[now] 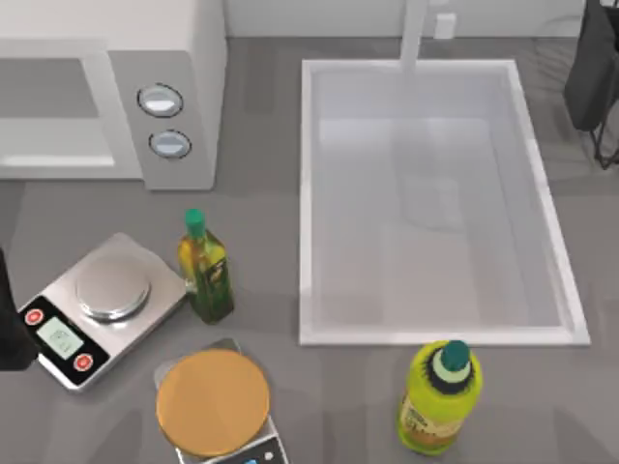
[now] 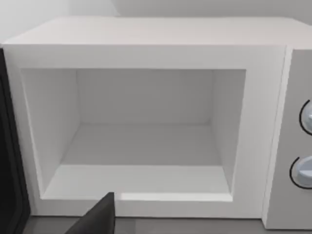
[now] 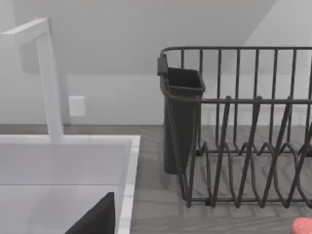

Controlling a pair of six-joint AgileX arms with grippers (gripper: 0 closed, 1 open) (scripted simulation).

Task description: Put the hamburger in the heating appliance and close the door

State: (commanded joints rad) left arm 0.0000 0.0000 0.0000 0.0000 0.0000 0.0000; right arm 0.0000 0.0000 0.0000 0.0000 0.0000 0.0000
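Since the hamburger's place cannot be told from these views, neither can its position relative to either gripper. Nearest the front edge, a tan disc [image 1: 213, 401] rests on a small scale, with a yellow-green bottle [image 1: 440, 396] off to the table's right. Just behind the disc stand a silver scale [image 1: 97, 304] and an oil bottle [image 1: 205, 266], close together. The left arm [image 1: 10, 329] sits at the table's left edge. Its gripper [image 2: 97, 217] faces the microwave [image 2: 146, 34] squarely, and whether it is spread or closed I cannot tell. The cavity [image 2: 141, 146] is bare and white, so the door is not across it. A dark strip [image 2: 9, 146] beside the opening may be that door swung aside, though I cannot be sure. Farther right lies the sink [image 1: 309, 193]. The right arm [image 1: 595, 68] is off to the right, out of the top view, its gripper [image 3: 97, 217] looking over the sink rim toward a dish rack [image 3: 243, 126]; its state is likewise unclear.

I judge a hamburger to be light, soft and easily squashed. It should be taken gently across the sides of the bun and kept level.
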